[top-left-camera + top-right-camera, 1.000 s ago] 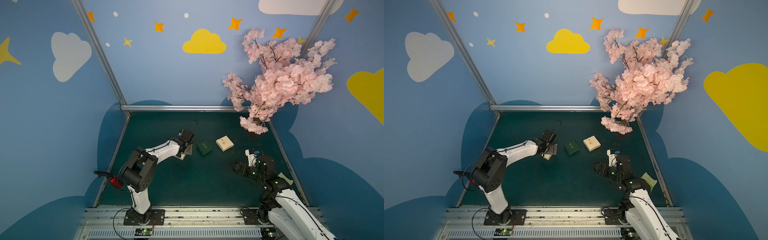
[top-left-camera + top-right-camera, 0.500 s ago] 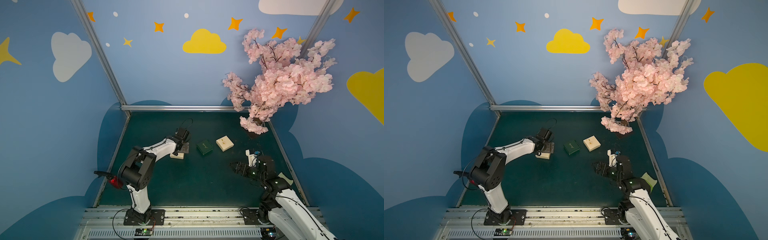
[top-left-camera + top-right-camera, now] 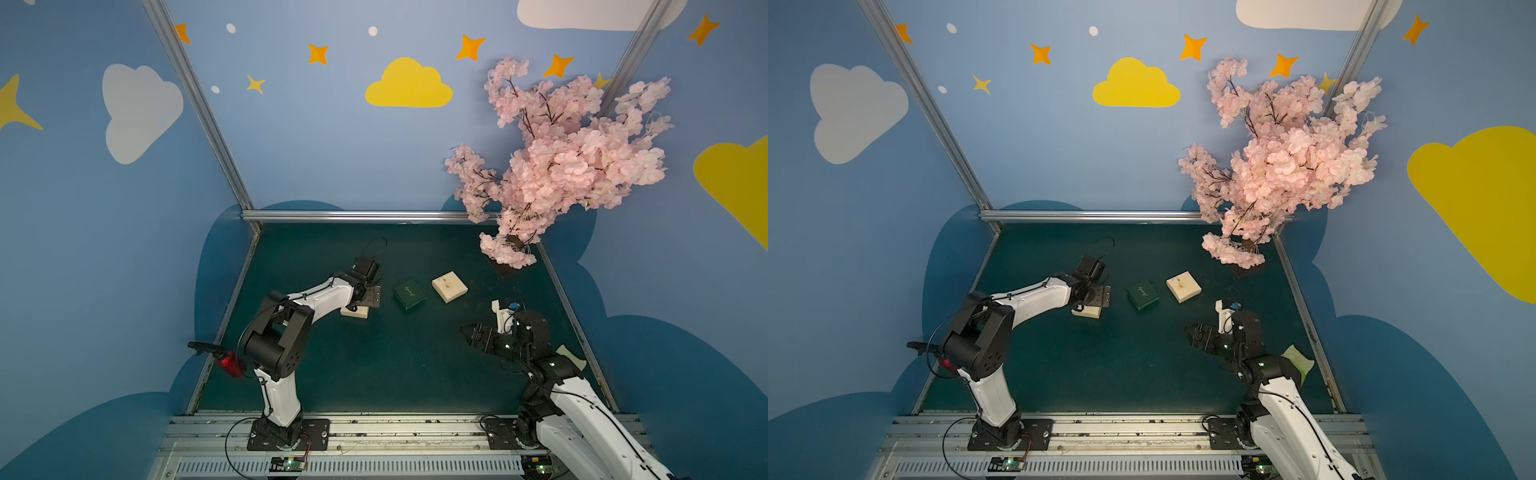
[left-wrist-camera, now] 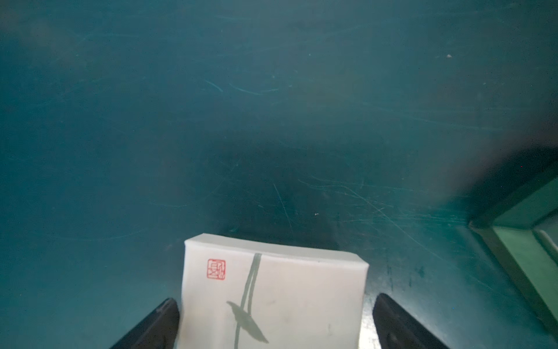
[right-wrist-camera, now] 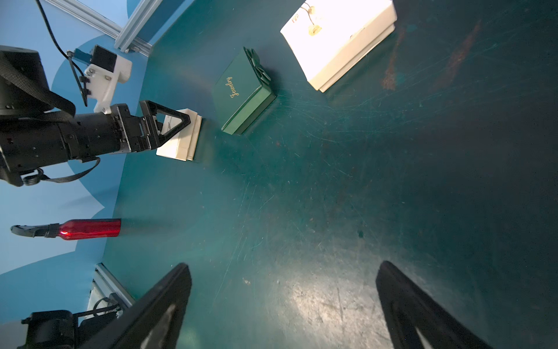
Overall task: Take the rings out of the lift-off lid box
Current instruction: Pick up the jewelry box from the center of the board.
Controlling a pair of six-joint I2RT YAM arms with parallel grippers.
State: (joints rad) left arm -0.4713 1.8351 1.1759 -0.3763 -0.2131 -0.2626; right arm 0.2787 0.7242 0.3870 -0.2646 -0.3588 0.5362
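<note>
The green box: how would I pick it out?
Find the pink blossom tree in the far corner. Toward the left gripper from it come a cream box, the green box, then another cream box. Only the green box is dark, with gold lettering.

Dark green worktop (image 3: 374, 365), surface scratched. A closed green box (image 3: 410, 294) lettered "Jewelry" in gold lies mid-worktop, toward the far edge. A pink blossom tree (image 3: 573, 166) stands at the far right corner. A red cylinder (image 5: 90, 229) sits at the left edge and a pale green item (image 3: 1298, 360) at the right edge.
</note>
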